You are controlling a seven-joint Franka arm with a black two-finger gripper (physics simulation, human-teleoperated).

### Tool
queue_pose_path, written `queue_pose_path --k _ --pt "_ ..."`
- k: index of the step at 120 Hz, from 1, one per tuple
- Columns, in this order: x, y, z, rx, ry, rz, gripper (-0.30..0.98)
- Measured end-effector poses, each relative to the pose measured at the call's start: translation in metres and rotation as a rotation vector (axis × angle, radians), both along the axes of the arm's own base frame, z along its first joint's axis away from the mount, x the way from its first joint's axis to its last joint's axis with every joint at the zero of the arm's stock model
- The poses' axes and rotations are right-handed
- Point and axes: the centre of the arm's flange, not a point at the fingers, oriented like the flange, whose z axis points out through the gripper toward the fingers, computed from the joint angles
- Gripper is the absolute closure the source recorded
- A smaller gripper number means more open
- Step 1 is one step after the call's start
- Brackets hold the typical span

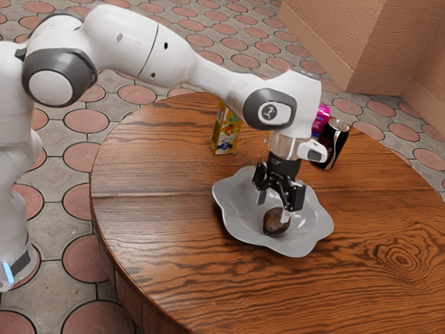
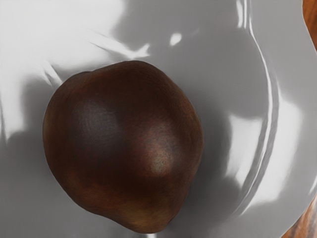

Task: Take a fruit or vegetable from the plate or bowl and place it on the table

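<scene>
Brown fruit [image 1: 274,223] in grey bowl [image 1: 240,217] under gripper [image 1: 273,210]

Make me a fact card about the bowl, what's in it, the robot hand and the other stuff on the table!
bowl: gray, shiny, wavy rim
in the bowl: one dark brown, roundish fruit or vegetable
robot hand: black gripper, open, low over the bowl
other stuff: yellow carton, dark can, pink pack
table: brown wood, curved edge
fruit or vegetable on the table yet: no

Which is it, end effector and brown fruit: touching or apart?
Cannot tell: in the exterior view, one fingertip overlaps the brown fruit, but contact or gap isn't plain.
</scene>
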Motion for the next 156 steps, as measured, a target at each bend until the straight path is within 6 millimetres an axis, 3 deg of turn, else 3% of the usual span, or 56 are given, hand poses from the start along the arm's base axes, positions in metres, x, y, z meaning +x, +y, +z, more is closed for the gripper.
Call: queue_pose_path --k 55,78,156 --pt "0.005 -0.001 -0.014 0.010 0.008 -0.026 0.03" --pt "0.012 0.016 -0.025 0.021 0.020 -0.006 0.03" --pt "0.018 0.000 -0.036 0.030 0.024 -0.043 0.09"
